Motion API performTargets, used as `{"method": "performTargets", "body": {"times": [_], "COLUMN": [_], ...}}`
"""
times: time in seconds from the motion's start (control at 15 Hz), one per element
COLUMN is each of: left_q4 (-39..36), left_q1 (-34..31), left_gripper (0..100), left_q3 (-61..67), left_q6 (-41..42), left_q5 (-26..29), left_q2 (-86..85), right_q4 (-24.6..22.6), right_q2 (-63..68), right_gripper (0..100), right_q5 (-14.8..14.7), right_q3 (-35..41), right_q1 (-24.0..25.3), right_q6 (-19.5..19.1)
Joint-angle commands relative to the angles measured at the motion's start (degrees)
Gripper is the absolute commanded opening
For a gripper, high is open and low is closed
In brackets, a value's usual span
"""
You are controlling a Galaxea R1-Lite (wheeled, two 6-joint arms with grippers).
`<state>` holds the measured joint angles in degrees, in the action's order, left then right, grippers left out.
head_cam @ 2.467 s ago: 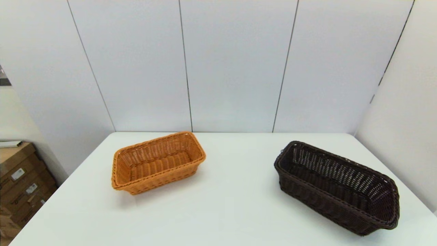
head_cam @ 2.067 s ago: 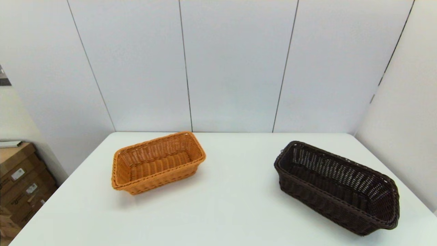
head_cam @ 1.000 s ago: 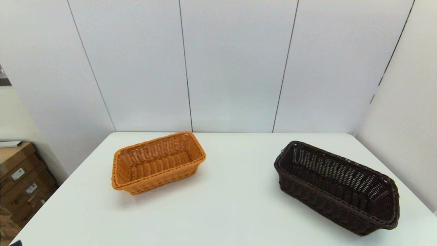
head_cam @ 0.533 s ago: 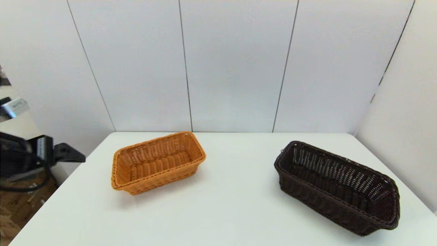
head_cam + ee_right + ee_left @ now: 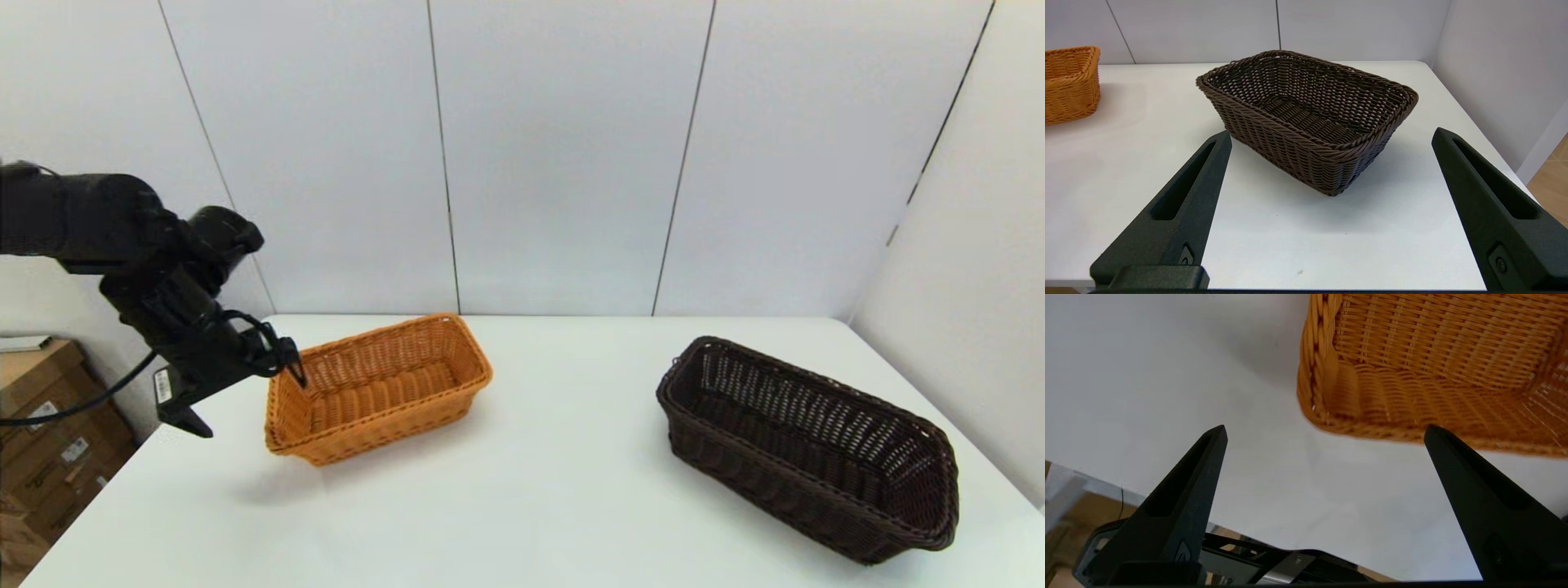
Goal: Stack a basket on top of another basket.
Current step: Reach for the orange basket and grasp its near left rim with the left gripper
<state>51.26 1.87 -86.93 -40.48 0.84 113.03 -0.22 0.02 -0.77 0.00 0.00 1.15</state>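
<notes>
A white bench [image 5: 522,506] fills the lower frame, backed by pale grey wall panels [image 5: 555,155] with dark seams. Brown cardboard boxes [image 5: 45,441] with white labels sit stacked at lower left.

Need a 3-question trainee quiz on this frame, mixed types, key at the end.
1. True or false: the dark basket already sits on the orange basket.
2. Which gripper is beside the orange basket's left end? A) left gripper B) right gripper C) both
3. Fill in: both baskets stand upright on the white ____.

Key
1. False. They stand apart on the table, orange on the robot's left, dark on its right.
2. A. The left gripper hangs open at that end, holding nothing. The right gripper is open too, back from the dark basket and out of the head view.
3. table
</notes>
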Motion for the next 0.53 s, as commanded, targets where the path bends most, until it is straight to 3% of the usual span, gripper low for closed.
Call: {"method": "performTargets", "body": {"times": [0.07,0.53], "left_q4": [0.59,0.24], "left_q1": [0.24,-2.83], "left_gripper": [100,100], "left_q3": [-4.74,-6.41], "left_q6": [-0.47,1.73], "left_q5": [0.13,0.13], "left_q2": [10.81,14.32], "right_q4": [-0.04,-0.04], "right_q2": [-0.11,-0.11], "right_gripper": [100,100], "right_q5": [-0.02,-0.02], "right_q3": [0.00,0.00], "right_q1": [0.00,0.00], "right_q6": [0.00,0.00]}}
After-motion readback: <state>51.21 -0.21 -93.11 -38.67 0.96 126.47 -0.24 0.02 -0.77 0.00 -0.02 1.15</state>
